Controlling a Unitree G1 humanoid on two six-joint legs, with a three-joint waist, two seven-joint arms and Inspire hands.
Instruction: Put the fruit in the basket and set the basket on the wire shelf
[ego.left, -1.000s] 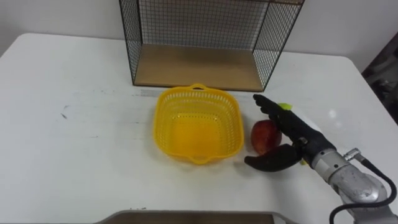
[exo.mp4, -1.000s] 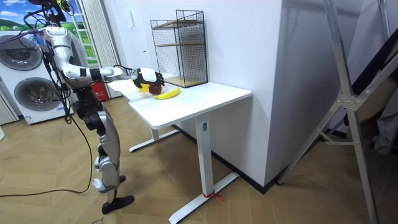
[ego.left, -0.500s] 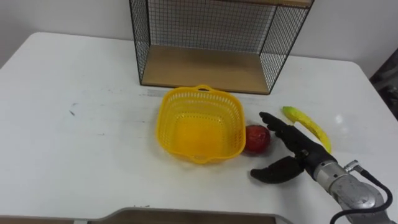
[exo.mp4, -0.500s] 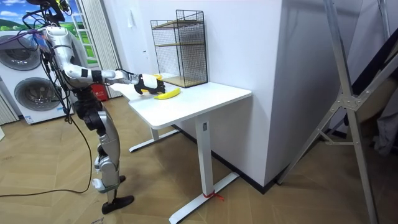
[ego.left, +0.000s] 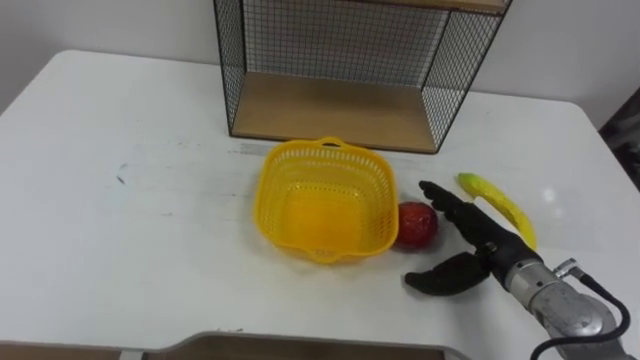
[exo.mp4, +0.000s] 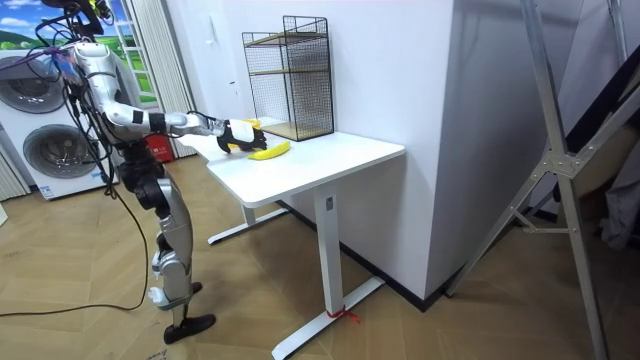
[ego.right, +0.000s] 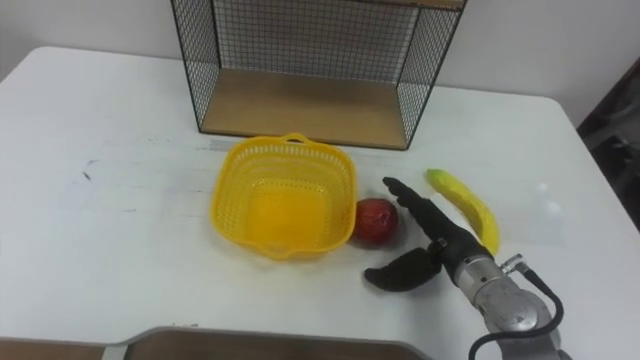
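- R hand was nearest, over the table: fingers straight, thumb spread wide, holding nothing.
- Red apple sat just left of the fingers, by the yellow basket's R wall.
- Banana lay on the table, right of the apple.
- Wire shelf stood behind the basket.

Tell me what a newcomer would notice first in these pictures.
The bright yellow basket stands empty in the middle of the white table, just in front of the wire shelf. To its right lies a red apple, with the black right robot hand open beside it, and a banana lies further right.
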